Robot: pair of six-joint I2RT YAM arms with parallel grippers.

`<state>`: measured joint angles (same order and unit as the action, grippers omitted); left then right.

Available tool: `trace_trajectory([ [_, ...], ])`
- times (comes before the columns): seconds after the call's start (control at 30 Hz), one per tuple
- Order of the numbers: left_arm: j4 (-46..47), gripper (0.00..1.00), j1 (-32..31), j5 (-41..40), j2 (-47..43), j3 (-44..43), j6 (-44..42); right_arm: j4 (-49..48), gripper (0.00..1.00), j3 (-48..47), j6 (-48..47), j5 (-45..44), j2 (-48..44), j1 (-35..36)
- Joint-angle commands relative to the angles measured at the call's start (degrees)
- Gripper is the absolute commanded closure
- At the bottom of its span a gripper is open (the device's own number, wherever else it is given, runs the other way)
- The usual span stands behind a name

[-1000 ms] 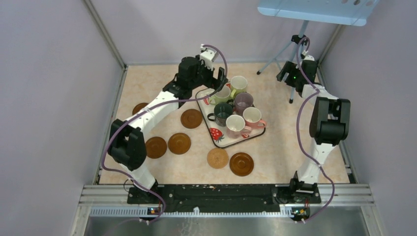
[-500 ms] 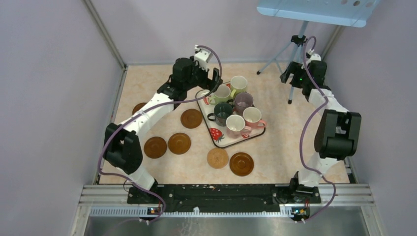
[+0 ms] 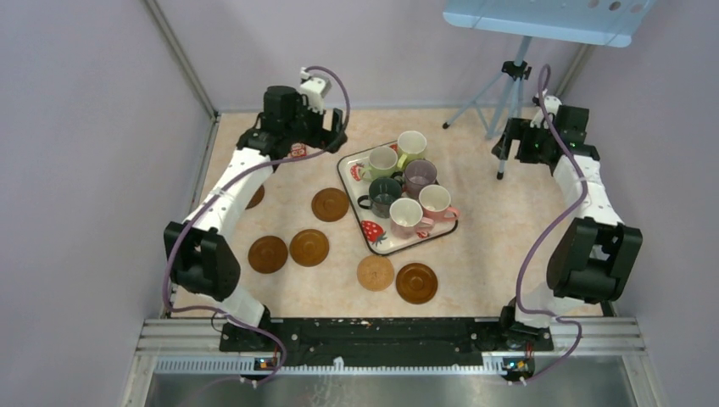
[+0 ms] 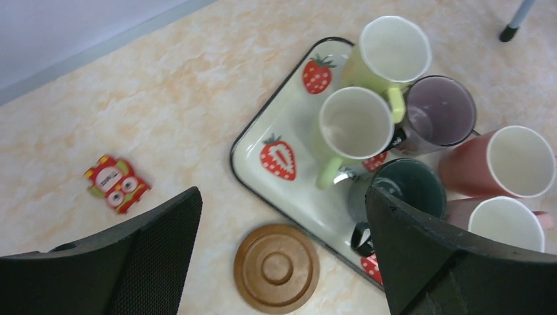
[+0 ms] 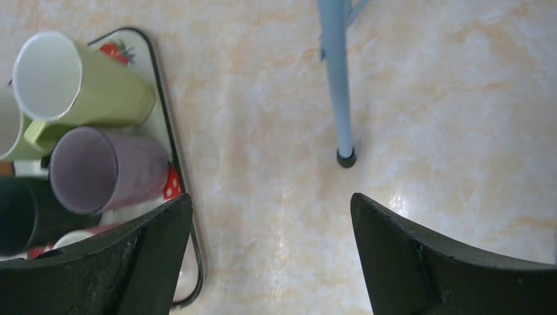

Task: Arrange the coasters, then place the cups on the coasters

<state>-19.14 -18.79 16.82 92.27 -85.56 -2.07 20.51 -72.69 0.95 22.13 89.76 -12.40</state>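
brown discs lie loose in the lower middle of the overhead view: the coasters (image 3: 416,282) are scattered. one tan and one dark sit at the bottom, two are side by side to their left, and one is just beside the tray's left edge. a sixth is half hidden under the left arm (image 3: 229,191) at centre left. they form no row, so arranging looks not yet done. above them, mid-frame, all six cups (image 3: 384,194) stand packed together in the strawberry tray (image 3: 379,251). none sits on a coaster, so that half is left too. farther up, the left gripper (image 4: 282,197) hangs above the tray's left corner, near a small red packet (image 4: 117,184), fingers spread wide, holding nothing. at upper right the right gripper (image 5: 270,200) is likewise wide apart and empty, over the table (image 5: 427,131) beside a tripod leg (image 5: 338,85).
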Motion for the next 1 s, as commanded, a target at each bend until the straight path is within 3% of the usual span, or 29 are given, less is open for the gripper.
trace_trajectory([
  [0.0, -11.65, 0.01, 6.27, 3.31, -1.94, -4.70, -1.50, 16.45, 0.11, -5.83, -8.95, 6.34, -4.16, 0.16],
  [0.17, -16.74, 0.01, 11.70, 5.74, -2.26, -3.84, -2.97, 27.43, 0.11, -6.14, -14.30, 6.63, -5.48, 1.38],
  [0.37, -21.76, 0.01, 13.77, 10.94, 1.24, -3.72, -5.55, 29.18, 0.10, 0.69, -15.63, 0.80, -6.82, 7.73],
  [0.47, -23.22, 0.01, 13.78, 15.30, 3.59, -3.68, -6.69, 28.61, 0.17, 1.53, -16.43, 4.54, -4.32, 9.18],
  [0.6, -18.56, 0.02, 13.69, 18.02, 4.60, -0.69, -3.51, 24.73, 0.27, -1.68, -13.58, 2.44, 1.54, 10.51],
  [0.77, -12.11, 0.06, 13.37, 19.03, 6.09, 2.53, -1.21, 18.01, 0.34, -6.20, -10.75, 2.70, 8.23, 12.79],
  [0.97, -11.19, 0.11, 13.25, 17.92, 10.33, -0.16, -2.93, 16.81, 0.46, -14.00, -9.92, 4.86, 19.85, 17.33],
])
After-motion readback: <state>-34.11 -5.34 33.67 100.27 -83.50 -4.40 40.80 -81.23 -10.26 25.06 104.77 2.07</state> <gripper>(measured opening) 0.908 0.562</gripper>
